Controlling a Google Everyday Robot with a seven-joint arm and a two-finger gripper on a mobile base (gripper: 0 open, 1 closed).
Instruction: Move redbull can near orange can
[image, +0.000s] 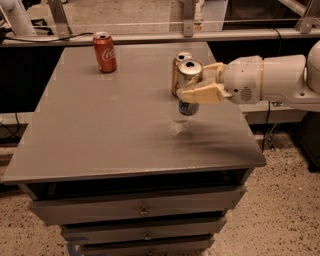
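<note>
My gripper (200, 85) comes in from the right and is shut on the redbull can (189, 73), a slim silver can with a blue lower part (188, 108). It holds the can upright, lifted a little above the grey table (100, 125). The orange can (178, 70), golden-bronze with a silver top, stands on the table right behind the redbull can and is mostly hidden by it. The two cans look close together; whether they touch I cannot tell.
A red Coca-Cola can (105, 52) stands at the table's far left. The table has drawers (142, 210) below its front edge. My white arm (270, 77) reaches over the table's right edge. A counter and rails run behind the table.
</note>
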